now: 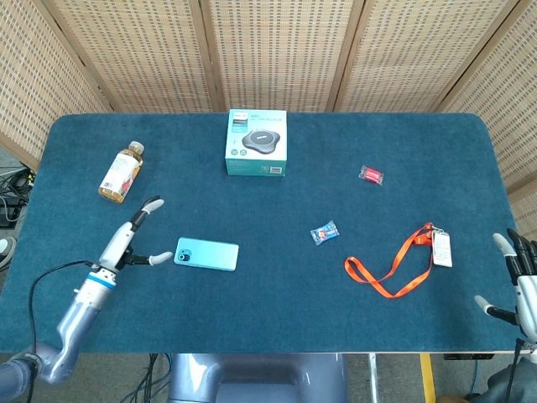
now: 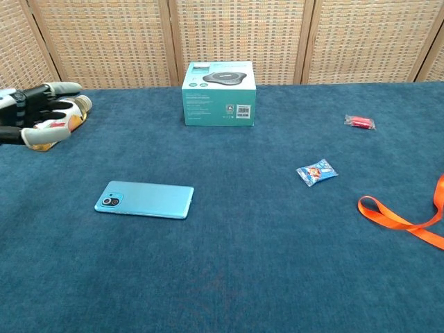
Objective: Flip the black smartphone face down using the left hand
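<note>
We see the smartphone [image 1: 206,254] lying camera-side up at lower left of the table [image 1: 277,319], long axis left-right, just right of our empty, spread left hand [image 1: 132,238], the nearer one.

blue table [image 1: 277,319], smartphone [image 1: 206,253], box [image 1: 257,142], bottle [image 1: 122,171], lanyard [image 1: 393,269]

The smartphone [image 1: 206,253] lay flat at lower left of the table [image 1: 277,319], my left hand [image 1: 128,240] just left of it — apart. Bottle [image 1: 121,171] upper left, box [image 1: 257,142] top centre, lanyard [image 1: 394,266] lower right.
</note>
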`<move>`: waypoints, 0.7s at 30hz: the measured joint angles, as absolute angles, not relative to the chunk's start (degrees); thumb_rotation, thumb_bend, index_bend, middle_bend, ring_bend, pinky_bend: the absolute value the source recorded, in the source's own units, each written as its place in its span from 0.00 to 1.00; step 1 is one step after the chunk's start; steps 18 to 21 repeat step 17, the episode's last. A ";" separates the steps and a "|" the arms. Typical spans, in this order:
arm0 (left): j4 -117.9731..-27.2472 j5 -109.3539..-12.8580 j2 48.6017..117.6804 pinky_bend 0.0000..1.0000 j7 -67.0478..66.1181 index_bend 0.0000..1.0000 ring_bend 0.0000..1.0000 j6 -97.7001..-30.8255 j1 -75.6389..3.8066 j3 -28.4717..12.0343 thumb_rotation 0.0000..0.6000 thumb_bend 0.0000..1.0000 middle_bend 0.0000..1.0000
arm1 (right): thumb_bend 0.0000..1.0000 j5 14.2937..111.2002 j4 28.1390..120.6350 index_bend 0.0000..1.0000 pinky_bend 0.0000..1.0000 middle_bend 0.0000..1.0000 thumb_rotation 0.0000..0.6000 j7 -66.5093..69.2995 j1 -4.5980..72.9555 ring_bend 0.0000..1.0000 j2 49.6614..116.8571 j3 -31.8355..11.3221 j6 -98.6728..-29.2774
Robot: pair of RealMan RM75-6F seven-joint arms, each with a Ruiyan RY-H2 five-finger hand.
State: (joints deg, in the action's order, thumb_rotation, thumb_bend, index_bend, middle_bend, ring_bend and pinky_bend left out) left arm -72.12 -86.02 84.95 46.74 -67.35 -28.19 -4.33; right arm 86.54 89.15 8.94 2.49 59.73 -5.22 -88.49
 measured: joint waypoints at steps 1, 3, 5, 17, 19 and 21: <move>-72.92 -86.35 83.12 0.00 45.25 0.00 0.00 -67.88 -27.84 -4.07 0.85 0.00 0.00 | 0.00 86.59 89.17 0.00 0.00 0.00 1.00 8.99 2.45 0.00 59.70 -5.21 -88.58; -74.35 -86.73 80.73 0.00 41.20 0.00 0.00 -69.01 -27.07 -3.66 0.90 0.00 0.00 | 0.00 86.80 89.34 0.00 0.00 0.00 1.00 9.06 2.35 0.00 59.60 -5.17 -88.85; -76.29 -86.79 78.52 0.00 36.44 0.00 0.00 -70.19 -26.13 -3.33 0.96 0.00 0.00 | 0.00 87.00 89.49 0.00 0.00 0.00 1.00 8.99 2.29 0.00 59.55 -5.08 -88.96; -98.13 -82.80 63.57 0.00 -3.48 0.00 0.00 -83.00 -14.17 -0.11 1.00 0.00 0.00 | 0.00 87.99 89.83 0.00 0.00 0.00 1.00 9.15 2.13 0.00 59.38 -4.85 -89.67; -98.13 -82.80 63.57 0.00 -3.48 0.00 0.00 -83.00 -14.17 -0.11 1.00 0.00 0.00 | 0.00 87.99 89.83 0.00 0.00 0.00 1.00 9.15 2.13 0.00 59.38 -4.85 -89.67; -98.13 -82.80 63.57 0.00 -3.48 0.00 0.00 -83.00 -14.17 -0.11 1.00 0.00 0.00 | 0.00 87.99 89.83 0.00 0.00 0.00 1.00 9.15 2.13 0.00 59.38 -4.85 -89.67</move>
